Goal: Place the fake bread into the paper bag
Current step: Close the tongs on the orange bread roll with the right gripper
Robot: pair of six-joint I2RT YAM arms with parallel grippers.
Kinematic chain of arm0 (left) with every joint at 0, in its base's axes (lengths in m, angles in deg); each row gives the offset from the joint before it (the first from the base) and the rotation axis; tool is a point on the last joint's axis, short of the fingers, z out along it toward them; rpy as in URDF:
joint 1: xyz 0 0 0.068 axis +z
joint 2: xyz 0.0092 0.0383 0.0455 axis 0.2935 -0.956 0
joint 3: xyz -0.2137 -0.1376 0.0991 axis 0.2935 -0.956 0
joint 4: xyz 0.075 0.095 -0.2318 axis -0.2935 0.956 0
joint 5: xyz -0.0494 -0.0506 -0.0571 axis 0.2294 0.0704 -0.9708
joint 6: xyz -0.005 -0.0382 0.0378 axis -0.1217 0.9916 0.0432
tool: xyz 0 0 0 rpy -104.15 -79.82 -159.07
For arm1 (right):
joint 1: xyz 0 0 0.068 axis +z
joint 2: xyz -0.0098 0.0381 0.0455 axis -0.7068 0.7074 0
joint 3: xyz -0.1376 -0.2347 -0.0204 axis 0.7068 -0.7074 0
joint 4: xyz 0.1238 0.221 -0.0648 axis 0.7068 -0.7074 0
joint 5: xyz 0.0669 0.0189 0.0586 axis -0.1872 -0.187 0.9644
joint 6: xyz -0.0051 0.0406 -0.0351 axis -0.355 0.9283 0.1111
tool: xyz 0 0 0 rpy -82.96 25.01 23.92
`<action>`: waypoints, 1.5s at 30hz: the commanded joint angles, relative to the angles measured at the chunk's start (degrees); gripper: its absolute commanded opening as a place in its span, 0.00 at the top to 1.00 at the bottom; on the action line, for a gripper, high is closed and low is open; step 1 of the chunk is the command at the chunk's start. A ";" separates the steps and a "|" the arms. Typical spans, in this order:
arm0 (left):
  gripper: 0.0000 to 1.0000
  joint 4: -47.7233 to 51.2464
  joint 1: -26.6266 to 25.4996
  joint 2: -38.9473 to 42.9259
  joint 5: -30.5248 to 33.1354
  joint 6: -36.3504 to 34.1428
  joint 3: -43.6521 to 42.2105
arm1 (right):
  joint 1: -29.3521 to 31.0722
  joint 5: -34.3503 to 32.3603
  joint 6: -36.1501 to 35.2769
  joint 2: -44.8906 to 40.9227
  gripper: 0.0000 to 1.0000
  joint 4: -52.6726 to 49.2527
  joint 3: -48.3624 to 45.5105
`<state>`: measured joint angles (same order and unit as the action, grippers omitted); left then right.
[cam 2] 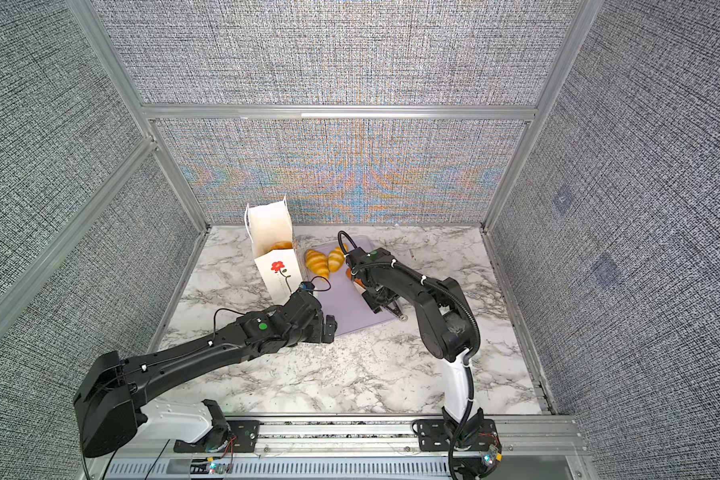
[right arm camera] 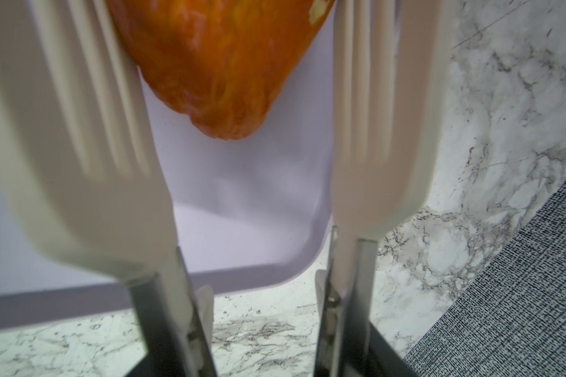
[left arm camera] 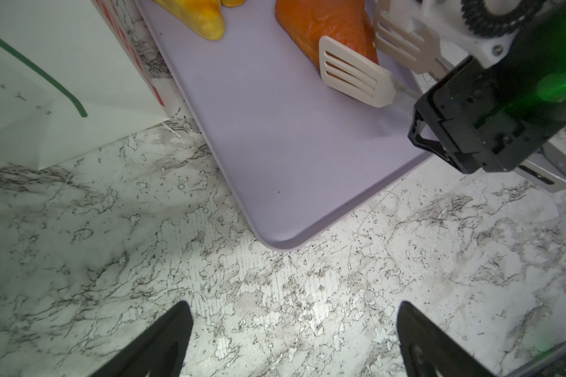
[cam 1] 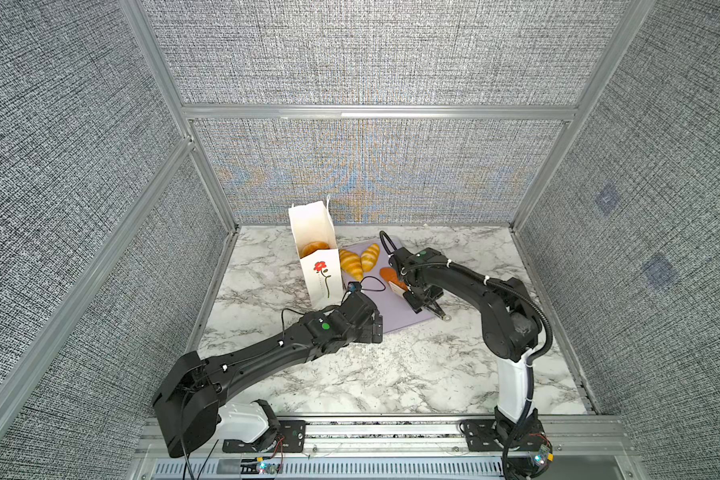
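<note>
Bread [right arm camera: 216, 65], the orange piece, lies on the tray [left arm camera: 275, 147] right of the bag [cam 1: 321, 278], between tongs [left arm camera: 350, 71] gripped by the right pincer [cam 1: 421, 297]; the left pincer [left arm camera: 294, 342] gapes empty. Its glossy skin could slip from the tongs if squeezed off-centre.

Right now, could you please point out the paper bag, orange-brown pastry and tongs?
paper bag [cam 1: 319, 286], in a top view, front panel below the flower
orange-brown pastry [left arm camera: 324, 23], left wrist view, its upper surface
tongs [left arm camera: 371, 89], left wrist view, a slotted blade
</note>
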<state>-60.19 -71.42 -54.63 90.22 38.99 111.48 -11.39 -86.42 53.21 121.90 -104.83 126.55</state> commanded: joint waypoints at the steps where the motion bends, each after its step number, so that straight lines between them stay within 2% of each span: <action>1: 0.01 0.33 -0.06 0.64 1.01 0.59 -0.33 | 0.20 -1.24 -1.28 0.37 0.46 -1.71 0.88; 9: 0.01 2.34 -0.06 2.64 3.11 0.60 -0.36 | 0.17 -1.03 -2.45 -1.12 0.56 -1.53 -0.27; 14: 0.01 0.95 -0.06 4.23 2.71 0.02 -0.80 | 0.08 2.26 -2.26 -3.57 0.62 0.09 -1.14; 32: 0.01 -0.44 -0.06 7.76 3.96 -0.23 -2.47 | -0.10 6.39 -1.19 -8.84 0.63 2.11 -3.94; 45: 0.01 0.67 -0.06 8.85 5.22 -1.98 -0.72 | -0.05 10.63 0.56 -12.71 0.64 3.26 -4.29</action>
<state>-60.12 -71.42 -46.19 94.26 38.01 110.01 -11.53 -77.39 52.41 110.25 -102.20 121.83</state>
